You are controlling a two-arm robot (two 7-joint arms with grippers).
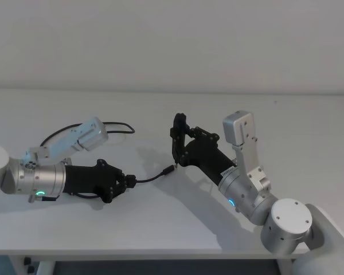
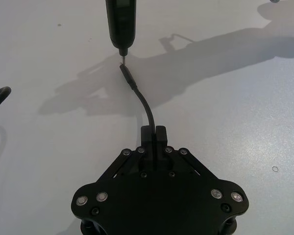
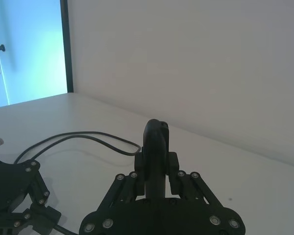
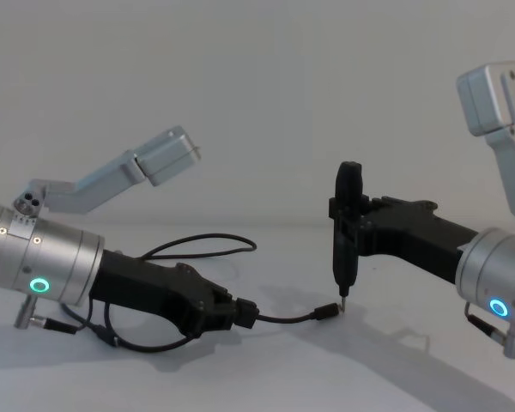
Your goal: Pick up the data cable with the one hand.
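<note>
The data cable [image 1: 152, 177] is a thin black cord on the white table, and its loops trail back behind my left arm [image 4: 202, 243]. My left gripper [image 1: 128, 181], black and blocky with a green ring on its wrist, is shut on the cable a short way from its plug [image 2: 128, 76]. The free plug end [image 4: 328, 312] points toward my right gripper [image 1: 182, 140]. That gripper is shut on an upright black pointed tool [image 4: 347, 232], whose tip hangs just above the plug. The left wrist view has the cord [image 2: 146, 105] running out from between the left gripper's closed jaws.
The white table [image 1: 160, 229] meets a plain wall at the back. A blue-lit panel [image 3: 29, 49] stands beyond the table's far left corner. More of the cord [image 3: 88, 134] lies behind the grippers. Bare table lies in front of both arms.
</note>
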